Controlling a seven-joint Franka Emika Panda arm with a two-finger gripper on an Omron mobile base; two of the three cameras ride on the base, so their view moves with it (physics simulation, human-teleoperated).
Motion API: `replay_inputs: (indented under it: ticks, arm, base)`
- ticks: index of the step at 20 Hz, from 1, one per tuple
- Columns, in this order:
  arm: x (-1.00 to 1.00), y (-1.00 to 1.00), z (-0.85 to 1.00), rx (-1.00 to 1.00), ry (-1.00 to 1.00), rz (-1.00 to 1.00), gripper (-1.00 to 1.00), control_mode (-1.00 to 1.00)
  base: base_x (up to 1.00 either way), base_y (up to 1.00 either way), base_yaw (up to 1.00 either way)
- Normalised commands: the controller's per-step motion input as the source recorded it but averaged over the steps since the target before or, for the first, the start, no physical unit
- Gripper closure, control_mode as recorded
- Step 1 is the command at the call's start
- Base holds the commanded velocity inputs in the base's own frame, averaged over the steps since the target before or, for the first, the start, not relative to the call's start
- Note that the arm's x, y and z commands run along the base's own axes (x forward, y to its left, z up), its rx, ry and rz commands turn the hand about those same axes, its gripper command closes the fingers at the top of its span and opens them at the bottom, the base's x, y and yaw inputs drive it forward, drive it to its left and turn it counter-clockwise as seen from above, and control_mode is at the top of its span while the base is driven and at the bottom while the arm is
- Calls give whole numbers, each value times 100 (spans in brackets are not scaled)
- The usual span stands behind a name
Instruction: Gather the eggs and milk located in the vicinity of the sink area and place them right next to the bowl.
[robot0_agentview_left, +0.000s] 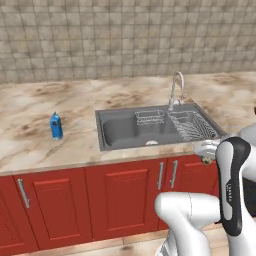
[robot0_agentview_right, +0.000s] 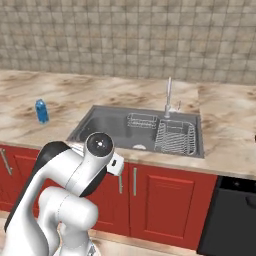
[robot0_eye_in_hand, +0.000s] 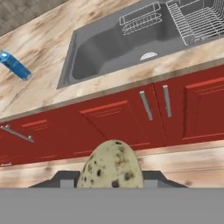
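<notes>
A speckled pale tan egg (robot0_eye_in_hand: 110, 165) sits between my fingertips in the hand view, and my gripper (robot0_eye_in_hand: 110, 179) is shut on it. I hold it out in front of the red cabinets, below the counter edge and just off the sink's front right corner (robot0_agentview_left: 206, 159). The blue milk carton (robot0_agentview_left: 56, 126) (robot0_agentview_right: 42, 111) (robot0_eye_in_hand: 15, 65) stands upright on the marble counter, left of the sink. The grey steel sink (robot0_agentview_left: 99, 127) (robot0_agentview_right: 80, 131) (robot0_eye_in_hand: 87, 52) lies in the middle of the counter. The bowl is mostly out of view, with a dark sliver showing at the right edge.
A wire dish rack (robot0_agentview_left: 192, 126) (robot0_agentview_right: 175, 136) fills the sink's right half, with a curved chrome faucet (robot0_agentview_left: 176, 85) behind it. Red cabinet doors (robot0_agentview_left: 120, 200) run under the counter. A black appliance (robot0_agentview_right: 230, 215) stands at the right. A tiled wall backs the counter.
</notes>
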Motion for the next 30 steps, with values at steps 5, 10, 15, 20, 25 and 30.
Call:
replay_inputs:
  ticks: [5,10,15,20,25,30]
  arm:
    - [0,0,0,0,0,0,100,100]
    - [0,0,0,0,0,0,100,100]
    - [0,0,0,0,0,0,100,100]
    - [0,0,0,0,0,0,100,100]
    - [0,0,0,0,0,0,100,100]
    - [0,0,0,0,0,0,100,100]
  base:
    - [0,-100,0]
    - [0,-100,0]
    - [0,-100,0]
    - [2,-93,0]
    - [17,-77,0]
    - [45,-31,0]
